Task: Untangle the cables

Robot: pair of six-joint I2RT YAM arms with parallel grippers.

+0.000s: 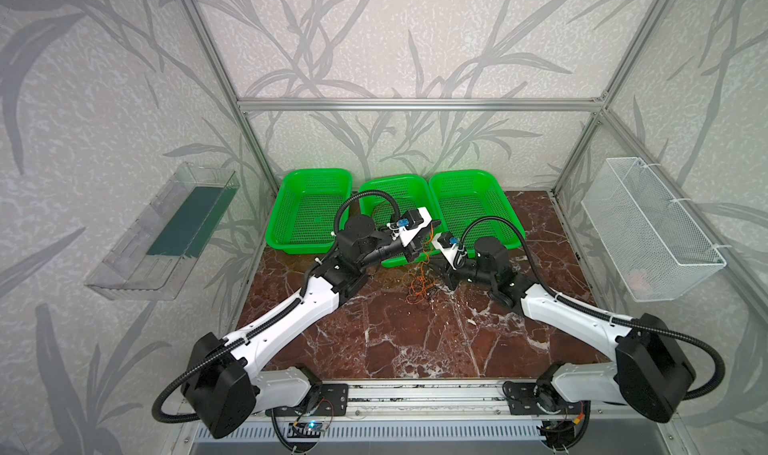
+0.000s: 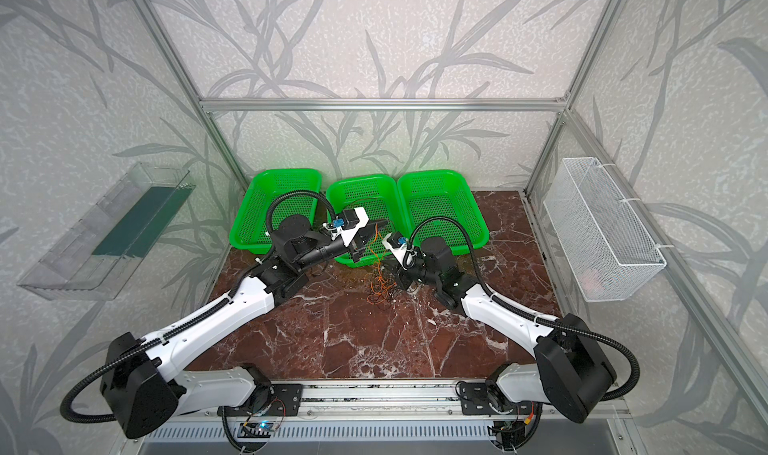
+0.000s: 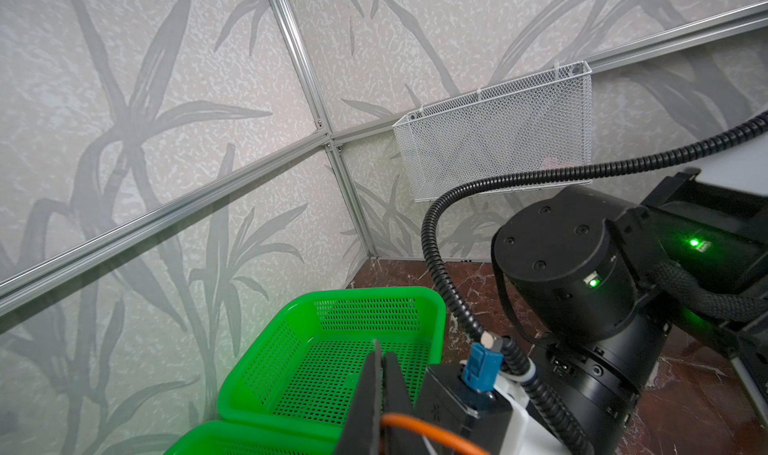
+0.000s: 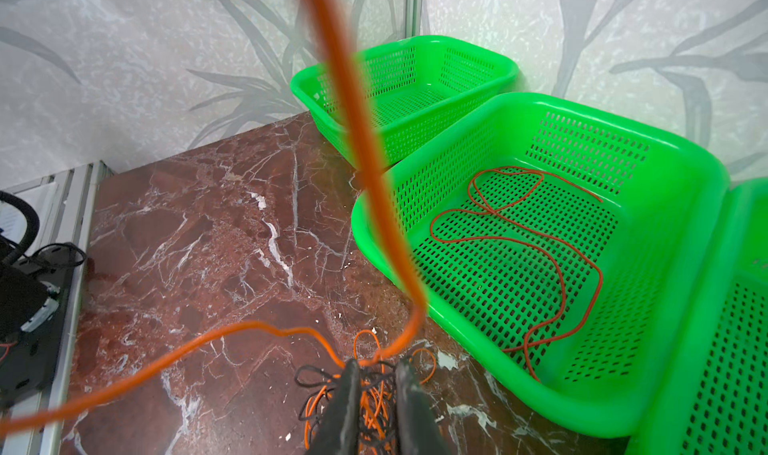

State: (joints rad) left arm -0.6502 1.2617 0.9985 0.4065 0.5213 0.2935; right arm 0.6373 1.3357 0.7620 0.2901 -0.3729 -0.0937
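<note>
A tangle of thin orange and black cables [image 1: 419,284] [image 2: 380,286] lies on the marble table in front of the middle green basket. My right gripper [image 4: 378,365] [image 1: 432,272] is down on this tangle, jaws drawn in on the bundle of wires [image 4: 374,399]. My left gripper [image 3: 380,374] [image 1: 436,223] is raised above the middle basket and shut on an orange cable [image 3: 415,426]. That cable [image 4: 361,141] runs down to the tangle. A red cable [image 4: 519,241] lies loose inside the middle basket [image 4: 561,411].
Three green baskets stand along the back wall: left [image 1: 291,183], middle [image 1: 395,181], right [image 1: 469,174]. A white wire basket [image 1: 648,224] hangs on the right wall and a clear tray [image 1: 158,232] on the left. Brown marble table [image 1: 415,340].
</note>
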